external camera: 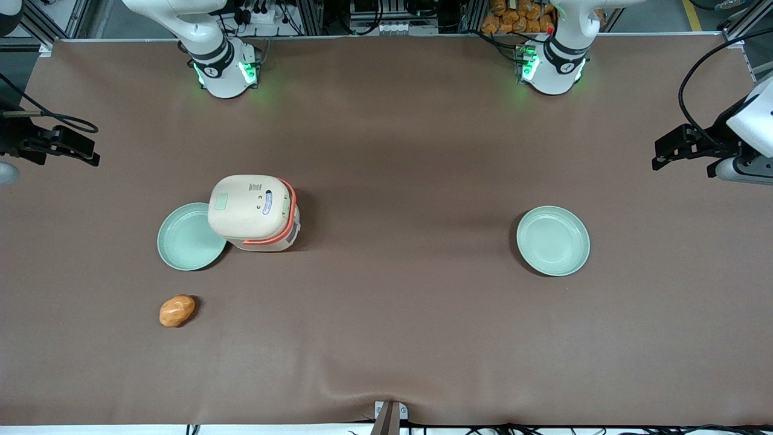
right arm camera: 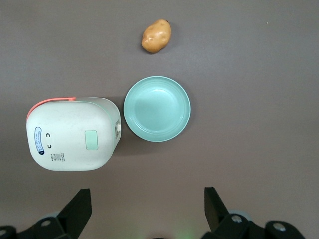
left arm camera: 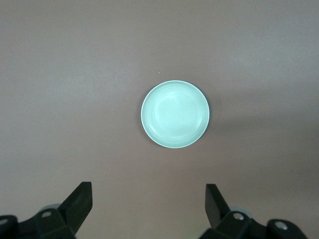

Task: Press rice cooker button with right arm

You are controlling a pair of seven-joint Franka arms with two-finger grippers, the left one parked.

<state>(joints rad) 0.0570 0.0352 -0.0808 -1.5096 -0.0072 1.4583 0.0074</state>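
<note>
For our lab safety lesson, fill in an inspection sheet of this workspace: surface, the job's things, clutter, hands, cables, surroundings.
Surface: brown table cover, a small wrinkle at its front edge.
Job's things: rice cooker upright, lid closed; button on the lid, untouched.
Clutter: green plate beside the cooker, partly hidden by it; potato nearer the front camera; second green plate toward the parked arm's end.
Hands: right hand open, empty, above the table, well clear of the cooker, off toward the working arm's end.
Cables: black cable looping at the right arm.
Surroundings: arm bases lit green; metal framing at the table's edge.
</note>
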